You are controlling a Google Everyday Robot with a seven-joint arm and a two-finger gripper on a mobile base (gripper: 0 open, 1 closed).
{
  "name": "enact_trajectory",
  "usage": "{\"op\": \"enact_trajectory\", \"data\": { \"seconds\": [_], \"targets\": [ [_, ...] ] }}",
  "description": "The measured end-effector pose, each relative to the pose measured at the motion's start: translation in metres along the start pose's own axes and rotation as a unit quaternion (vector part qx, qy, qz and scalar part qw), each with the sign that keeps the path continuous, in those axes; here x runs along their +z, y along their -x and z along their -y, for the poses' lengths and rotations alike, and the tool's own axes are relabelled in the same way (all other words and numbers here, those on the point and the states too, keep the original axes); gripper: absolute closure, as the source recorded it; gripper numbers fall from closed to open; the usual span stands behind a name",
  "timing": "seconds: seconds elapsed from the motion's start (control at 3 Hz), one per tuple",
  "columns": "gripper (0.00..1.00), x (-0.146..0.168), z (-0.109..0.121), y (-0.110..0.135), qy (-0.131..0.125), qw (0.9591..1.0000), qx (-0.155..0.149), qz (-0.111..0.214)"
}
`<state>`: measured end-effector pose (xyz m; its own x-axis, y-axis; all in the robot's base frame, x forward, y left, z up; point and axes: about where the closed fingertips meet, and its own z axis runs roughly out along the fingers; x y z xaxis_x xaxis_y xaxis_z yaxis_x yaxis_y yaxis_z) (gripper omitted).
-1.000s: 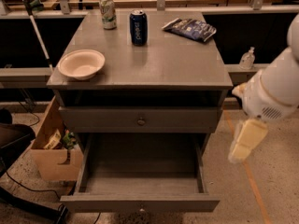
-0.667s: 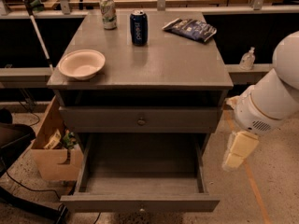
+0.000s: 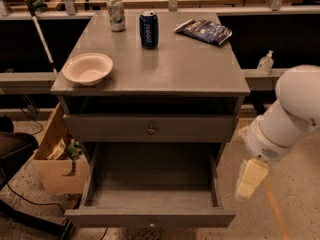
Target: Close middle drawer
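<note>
Hanging near the right front corner of the middle drawer (image 3: 150,217), the gripper (image 3: 251,180) points down toward the floor. It is just outside the drawer's right side wall and seemingly a little behind its front panel. It is fully open.

The drawer stands far out of the cabinet and is empty inside. Its long front runs left to right nearest the camera, so the face to be pushed lies left of the gripper and slightly nearer.

By my judgement, the gripper must come round in front of that panel, then press straight back toward the cabinet. It could clip the drawer's right corner on the way.

An open cardboard box (image 3: 57,174) sits on the floor left of the drawer, off the closing path. Above and behind, the upper drawer (image 3: 110,128) shows a round knob (image 3: 151,130).

Farther back, the cabinet top (image 3: 190,69) carries a pale bowl (image 3: 88,68) at the left. Beyond it are a blue can (image 3: 148,29), a light can (image 3: 116,13), and a dark snack bag (image 3: 204,31) at the right.
</note>
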<state>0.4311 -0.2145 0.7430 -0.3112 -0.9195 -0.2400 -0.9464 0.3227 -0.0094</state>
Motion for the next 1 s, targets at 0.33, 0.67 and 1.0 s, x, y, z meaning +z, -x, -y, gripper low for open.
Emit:
{"op": "enact_trajectory", "data": {
  "seconds": [0.33, 0.67, 1.0],
  "targets": [
    [0.00, 0.068, -0.020, -0.041, 0.063, 0.9977, 0.025, -0.001],
    [0.00, 0.068, -0.020, -0.041, 0.063, 0.9977, 0.025, -0.001],
    [0.00, 0.093, -0.025, -0.041, 0.070, 0.9969, 0.012, 0.034]
  ]
}}
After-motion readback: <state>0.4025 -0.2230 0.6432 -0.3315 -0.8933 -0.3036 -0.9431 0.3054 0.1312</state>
